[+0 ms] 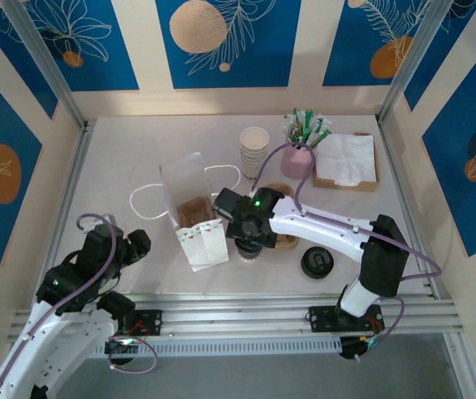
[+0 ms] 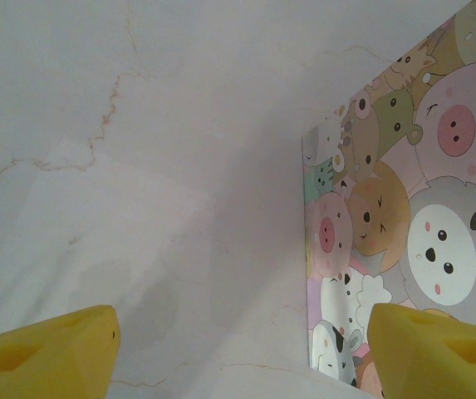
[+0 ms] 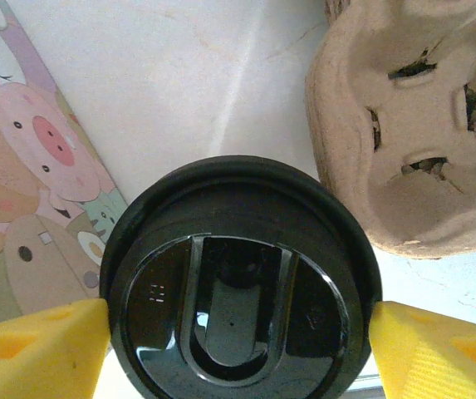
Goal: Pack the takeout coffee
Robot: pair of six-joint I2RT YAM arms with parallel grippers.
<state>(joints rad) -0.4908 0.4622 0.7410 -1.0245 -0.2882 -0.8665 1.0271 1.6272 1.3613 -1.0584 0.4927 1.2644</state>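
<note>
While the right gripper straddles the takeout coffee, a small paper cup capped with a round black plastic lid, near the middle of the pale marbled worktop, its yellow fingers sit at the lid's rim on either side. Whether they press it cannot be told. The cup stands between a cartoon-printed white paper bag standing upright and a brown moulded-pulp cup carrier. The step in hand appears to be the pick-up. Next, the cup would need lifting and lowering upright into a carrier slot. The right wrist view gives the lid and empty slots up close. The left wrist view adds the left gripper, jaws wide apart and empty, beside the bag's edge toward the near left corner.
</note>
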